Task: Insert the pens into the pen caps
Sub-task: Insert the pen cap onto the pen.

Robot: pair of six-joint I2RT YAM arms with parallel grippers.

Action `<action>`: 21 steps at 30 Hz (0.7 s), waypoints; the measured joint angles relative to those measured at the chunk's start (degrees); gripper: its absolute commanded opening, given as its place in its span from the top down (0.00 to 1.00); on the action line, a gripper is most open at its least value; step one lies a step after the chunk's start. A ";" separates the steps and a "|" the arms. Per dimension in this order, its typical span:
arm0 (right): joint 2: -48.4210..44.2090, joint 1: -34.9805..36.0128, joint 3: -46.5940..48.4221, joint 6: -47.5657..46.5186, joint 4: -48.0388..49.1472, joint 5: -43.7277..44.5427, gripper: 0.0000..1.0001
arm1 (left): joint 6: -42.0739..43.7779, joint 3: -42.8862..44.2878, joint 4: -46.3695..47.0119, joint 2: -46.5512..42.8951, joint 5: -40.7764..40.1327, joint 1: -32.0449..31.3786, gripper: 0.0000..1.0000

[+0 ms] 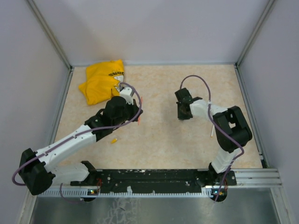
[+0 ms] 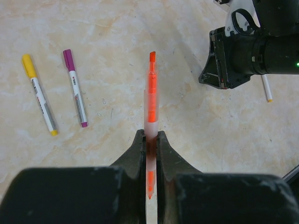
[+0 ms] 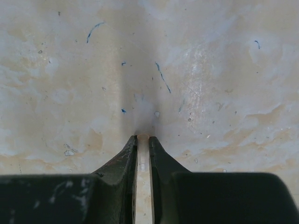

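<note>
The orange pen (image 2: 151, 93) is the one in play. Its tip is bare and points straight out ahead of the left gripper (image 2: 150, 136), whose jaws are clamped tight on the barrel approx. mid-length, so the back end sticks out behind the fingers.

Progress, as we judge it: 2 pens look finished. The yellow-capped pen (image 2: 39, 95) and the purple-capped pen (image 2: 75, 88) lie side by side on the table (image 2: 112, 37), ahead and to the left of that hand, apart from each other and well clear of the jaws. The orange one isn't capped yet, and we see no matching cap in any view. A white pen (image 2: 266, 87) w/ a yellow end lies ahead and to the right, partly hidden behind the other arm; we can't tell if it's capped. A 5th pen we can't find.

The right gripper (image 3: 143, 140) sits low over bare table, ahead-right of the left hand. Its jaws stand narrow w/ a thin pale strip between them. We can't tell whether that's something pinched or just table showing through.

The yellow cloth (image 1: 103, 81) lies ahead-left of the left hand, not involved.
</note>
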 measured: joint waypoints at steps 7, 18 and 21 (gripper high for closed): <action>-3.37 0.31 -3.19 -3.06 1.38 -6.21 0.92 | 0.20 -0.72 0.39 -0.04 -0.09 0.00 1.00; -6.62 17.14 -3.87 -16.92 1.90 -11.54 0.91 | 0.02 -3.43 0.85 -5.57 -5.92 0.00 1.00; -6.62 19.15 -3.87 -19.78 1.79 -12.76 0.91 | -0.15 -4.31 0.87 -8.20 -8.37 0.00 1.00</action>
